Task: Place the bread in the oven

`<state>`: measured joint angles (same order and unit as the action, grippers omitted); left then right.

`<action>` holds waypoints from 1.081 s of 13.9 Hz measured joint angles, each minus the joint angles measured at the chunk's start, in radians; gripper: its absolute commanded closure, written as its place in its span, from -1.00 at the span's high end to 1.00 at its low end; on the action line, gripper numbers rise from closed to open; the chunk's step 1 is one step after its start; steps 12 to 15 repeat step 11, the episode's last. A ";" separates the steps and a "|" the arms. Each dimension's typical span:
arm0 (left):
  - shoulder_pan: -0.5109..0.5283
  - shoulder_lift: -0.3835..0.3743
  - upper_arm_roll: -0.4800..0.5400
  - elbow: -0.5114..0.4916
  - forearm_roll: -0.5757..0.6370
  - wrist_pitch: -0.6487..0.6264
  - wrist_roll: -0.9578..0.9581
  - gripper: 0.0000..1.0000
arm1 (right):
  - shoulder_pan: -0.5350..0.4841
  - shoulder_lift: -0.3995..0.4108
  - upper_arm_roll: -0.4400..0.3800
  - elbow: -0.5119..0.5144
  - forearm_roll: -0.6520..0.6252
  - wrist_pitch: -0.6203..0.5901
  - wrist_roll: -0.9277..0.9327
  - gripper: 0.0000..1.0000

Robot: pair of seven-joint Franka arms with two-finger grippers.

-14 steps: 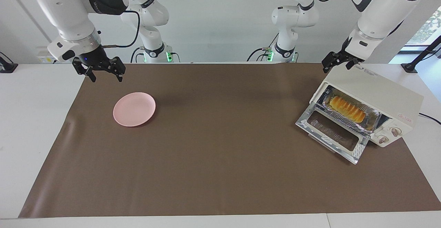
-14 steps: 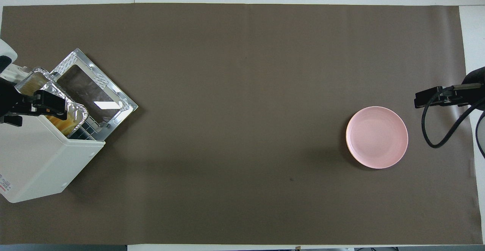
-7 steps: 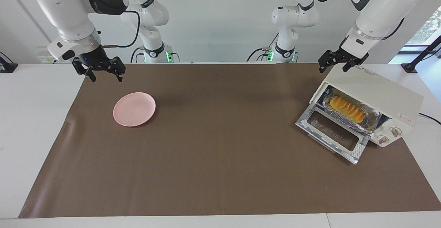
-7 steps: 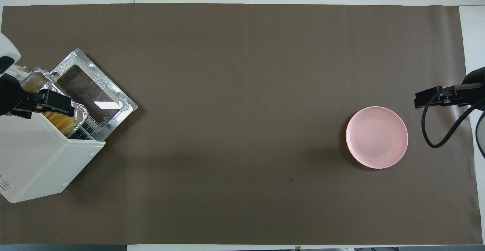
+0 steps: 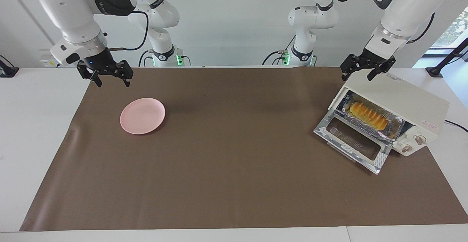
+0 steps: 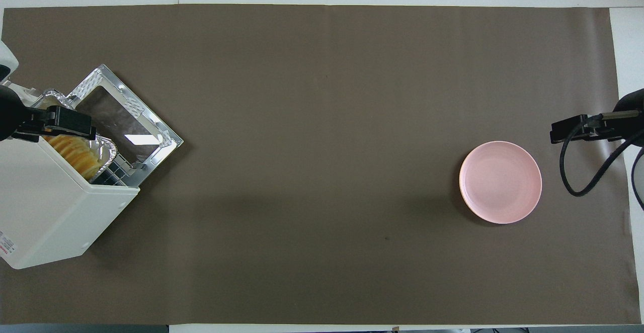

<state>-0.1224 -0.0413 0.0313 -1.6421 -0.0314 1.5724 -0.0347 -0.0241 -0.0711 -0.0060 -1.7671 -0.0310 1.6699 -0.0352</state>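
The bread [image 5: 368, 116] lies in a silver foil tray [image 5: 396, 127] on the rack inside the cream-white oven [image 5: 406, 97], at the left arm's end of the table. The oven's glass door [image 5: 353, 144] hangs open. In the overhead view the bread [image 6: 75, 153] shows at the mouth of the oven [image 6: 50, 207]. My left gripper [image 5: 359, 74] is open and empty, in the air over the oven's top front edge; it also shows in the overhead view [image 6: 55, 127]. My right gripper [image 5: 108, 78] is open and empty above the mat beside the pink plate, and waits.
A round pink plate [image 5: 142, 116], bare, sits on the brown mat [image 5: 234, 161] toward the right arm's end; it also shows in the overhead view [image 6: 500, 182]. The open oven door juts out over the mat. Two knobs [image 5: 413, 143] sit on the oven's front.
My left gripper has shifted a little over the oven's top front edge, and more of the bread shows from overhead. The right arm, bread, oven and plate have not moved.
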 measured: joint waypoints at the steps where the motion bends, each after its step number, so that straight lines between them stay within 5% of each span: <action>1: 0.000 0.000 0.000 0.000 0.004 0.002 0.004 1.00 | 0.000 0.000 0.000 0.000 0.000 0.000 0.000 1.00; 15: 0.001 0.000 0.002 -0.001 0.011 0.011 0.048 1.00 | 0.000 0.000 0.000 0.000 0.000 0.000 0.000 1.00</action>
